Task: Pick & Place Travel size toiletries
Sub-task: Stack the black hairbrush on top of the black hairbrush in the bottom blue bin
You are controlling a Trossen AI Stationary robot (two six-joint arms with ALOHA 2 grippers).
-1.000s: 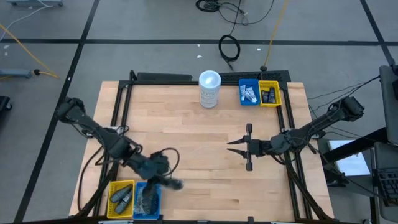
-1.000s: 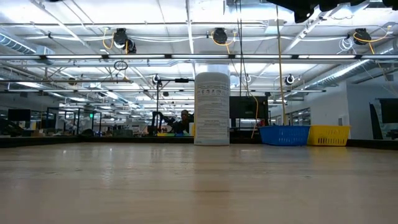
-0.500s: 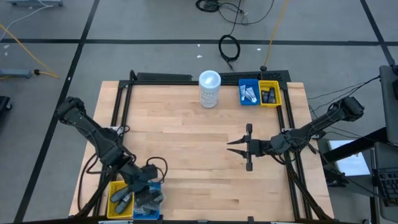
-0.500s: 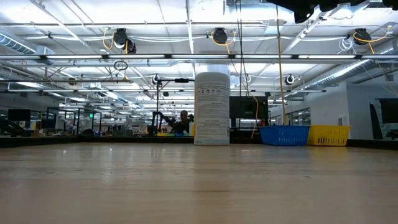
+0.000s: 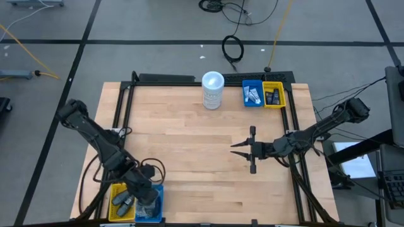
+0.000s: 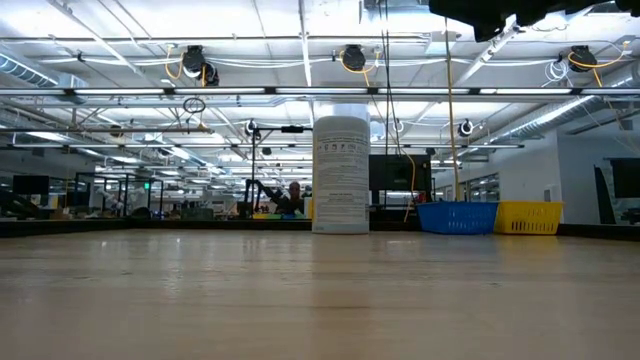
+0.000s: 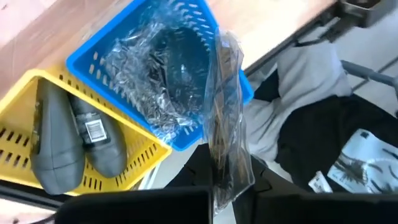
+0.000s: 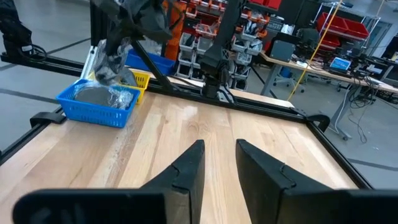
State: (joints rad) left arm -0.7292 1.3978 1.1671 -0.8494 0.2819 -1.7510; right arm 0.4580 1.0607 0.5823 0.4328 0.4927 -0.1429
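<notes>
Wide bare wooden tabletop [image 6: 320,300] across the whole foreground, running level to the far edge. Standing upright at that far edge, just about centre: a tall white canister [image 6: 341,174] with small dark print near its top. Off to the right of it, well apart, a blue bin [image 6: 457,217] and a yellow bin [image 6: 528,217] side by side, touching or nearly so. Contents hidden behind their walls. Up in the top right corner, a dark shape [image 6: 505,12] poking in from above, possibly part of an arm, too little showing to tell. Beyond the table, a big hall: ceiling lights, hanging cable reels, benches, and a person [image 6: 294,196] far off, left of the canister.
</notes>
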